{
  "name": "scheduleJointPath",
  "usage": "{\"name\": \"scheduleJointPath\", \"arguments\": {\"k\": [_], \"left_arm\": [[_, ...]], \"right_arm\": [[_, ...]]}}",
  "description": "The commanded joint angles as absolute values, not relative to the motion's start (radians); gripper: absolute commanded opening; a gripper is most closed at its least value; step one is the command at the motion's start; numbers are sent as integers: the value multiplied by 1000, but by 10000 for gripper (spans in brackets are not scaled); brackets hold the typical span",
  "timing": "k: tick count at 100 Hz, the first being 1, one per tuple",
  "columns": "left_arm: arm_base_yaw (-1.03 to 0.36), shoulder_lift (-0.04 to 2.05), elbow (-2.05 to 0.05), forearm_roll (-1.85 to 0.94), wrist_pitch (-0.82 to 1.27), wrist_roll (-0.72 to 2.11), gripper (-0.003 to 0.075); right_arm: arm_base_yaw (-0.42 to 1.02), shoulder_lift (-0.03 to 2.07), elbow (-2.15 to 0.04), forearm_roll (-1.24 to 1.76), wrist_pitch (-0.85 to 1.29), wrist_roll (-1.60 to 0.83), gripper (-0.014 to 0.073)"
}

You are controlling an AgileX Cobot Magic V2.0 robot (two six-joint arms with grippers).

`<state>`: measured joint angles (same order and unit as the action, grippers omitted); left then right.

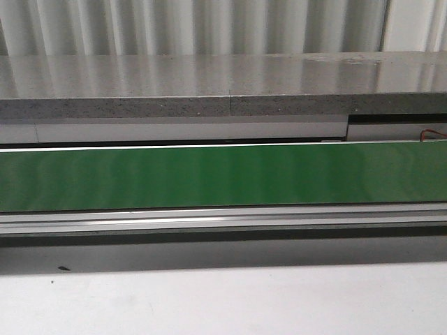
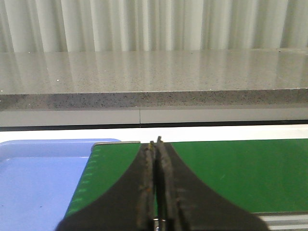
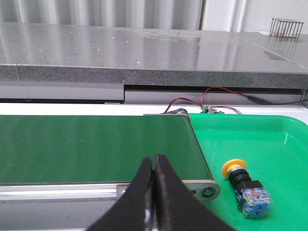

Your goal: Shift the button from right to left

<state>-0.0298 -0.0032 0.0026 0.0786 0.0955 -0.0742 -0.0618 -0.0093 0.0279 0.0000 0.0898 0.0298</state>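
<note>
White table (image 1: 223, 303) carries a green conveyor belt (image 1: 223, 174) — a blue tray, a green tray with a button in it and wires also visible.

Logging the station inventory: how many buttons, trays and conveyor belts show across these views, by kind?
Button: 1, lying in the green tray
Trays: 2, one green tray, one blue tray
Green conveyor belt: 1
Total: 4

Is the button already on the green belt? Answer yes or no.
No, in the right wrist view the button lies on its side in the green tray, beside the belt.
</note>
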Motion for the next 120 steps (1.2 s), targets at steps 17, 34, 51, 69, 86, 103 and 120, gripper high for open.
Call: {"name": "scheduleJointPath", "arguments": {"k": [17,34,51,69,86,103,120], "left_arm": [[-37,-29,40,78,13,-75,-20],[-37,-29,40,78,13,-75,-21],[-37,-29,40,78,13,-75,-21],[-37,-29,40,78,13,-75,-20],[-37,-29,40,78,13,-75,-20],[-37,-29,40,78,13,-75,-20],[-37,-29,40,78,13,-75,-21]], "right_arm": [[-66,-30,6,-6,18,27,-68],[-66,-30,6,-6,18,27,-68],[-66,-30,6,-6,18,27,-68],[-66,-30,6,-6,19,27,-68],[-66,-29,-20,-6,65,27,-68],[-66,29,-165,-6,295,27,-68],[-66,174,-342,-6,505,27,-68]]}}
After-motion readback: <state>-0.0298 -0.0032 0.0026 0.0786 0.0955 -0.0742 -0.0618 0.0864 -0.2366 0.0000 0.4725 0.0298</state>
